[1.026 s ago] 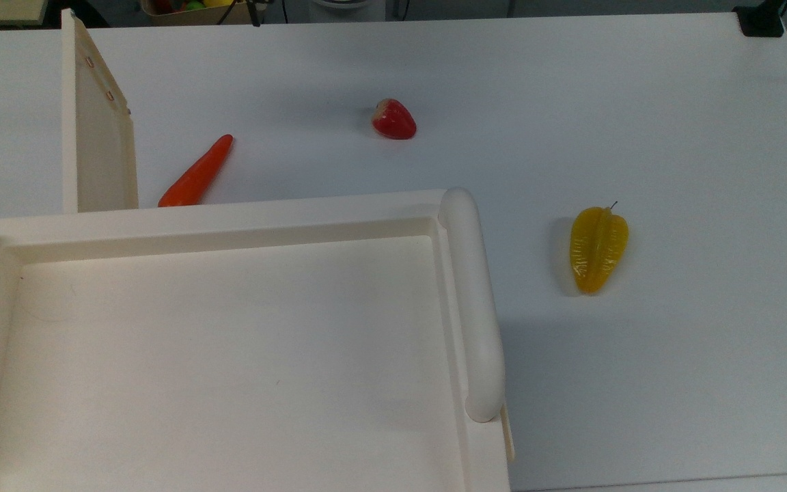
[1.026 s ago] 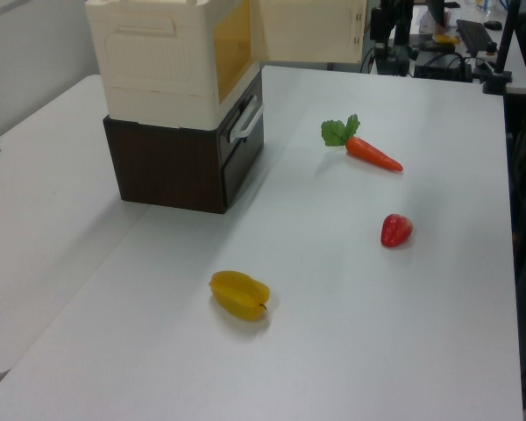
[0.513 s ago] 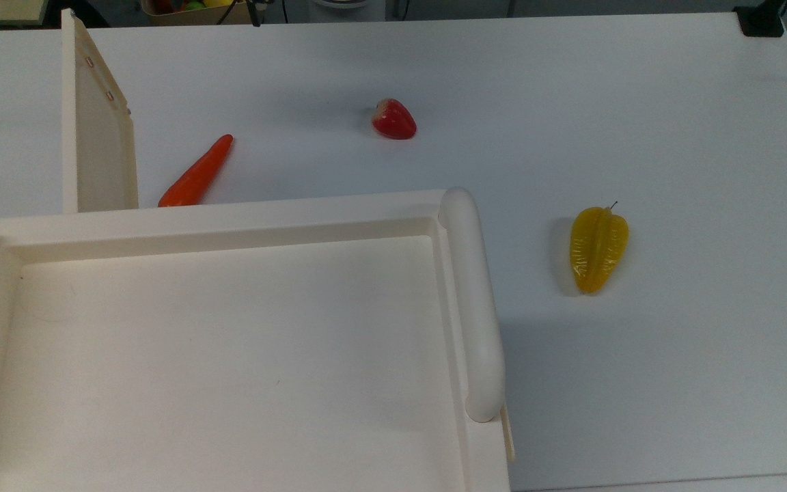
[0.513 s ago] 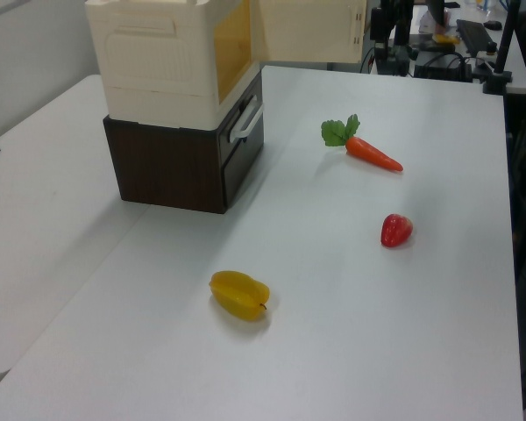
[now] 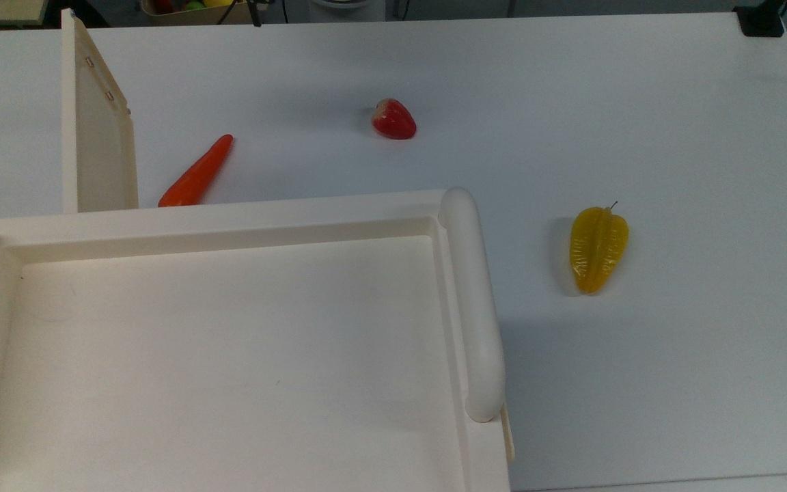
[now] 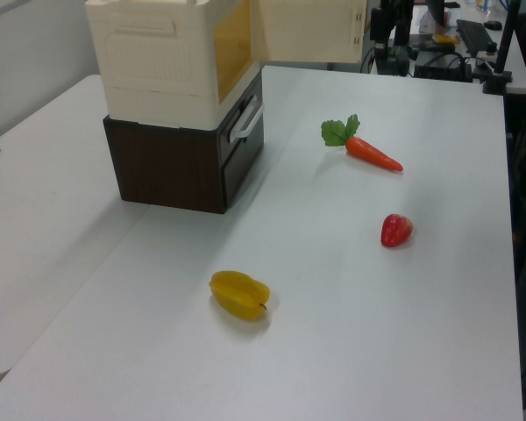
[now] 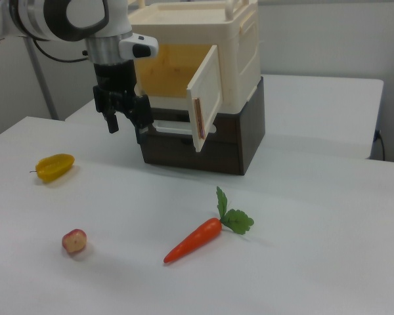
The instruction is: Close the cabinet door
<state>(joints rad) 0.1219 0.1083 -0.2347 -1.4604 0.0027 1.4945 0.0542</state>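
Observation:
The cabinet (image 7: 203,49) is a large cream-white box on a dark brown base. Its recessed top (image 5: 229,355) takes up the top view's lower left. The cabinet door (image 7: 207,98) stands swung out, edge toward the camera in the right view, and the yellowish inside is exposed. The same cabinet door (image 5: 96,137) juts out at the top view's upper left, with small metal fittings on its inner face. It also shows as a flat panel (image 6: 307,31) at the top of the left view. My gripper (image 7: 126,131) hangs open and empty in front of the opening, left of the door in the right view.
On the white table lie a carrot (image 7: 197,239), a red strawberry (image 7: 73,241) and a yellow starfruit (image 7: 54,166). The dark base (image 6: 175,167) has a drawer with a pale handle (image 6: 245,123). Open table stretches across the top view's right half.

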